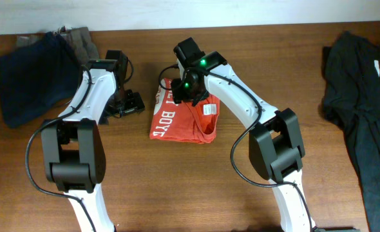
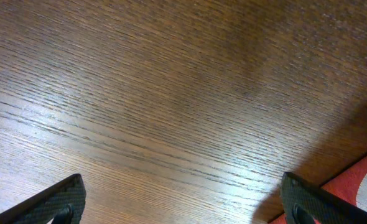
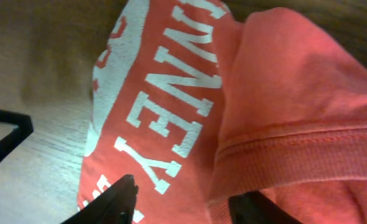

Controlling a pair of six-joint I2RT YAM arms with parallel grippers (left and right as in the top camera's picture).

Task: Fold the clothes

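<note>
The clothes include an orange-red T-shirt with white lettering, lying folded at the table's middle. My right gripper hovers low over its far end. In the right wrist view its fingertips stand apart on the shirt, straddling a thick ribbed folded edge, and the gripper is half open and closing. My left gripper is wide open over bare wood just left of the shirt. Nothing lies between its fingers, and a corner of the shirt shows beside the right one.
A navy garment with a grey one behind it lies at the back left. A black garment hangs along the right edge. Bare wooden table runs along the front.
</note>
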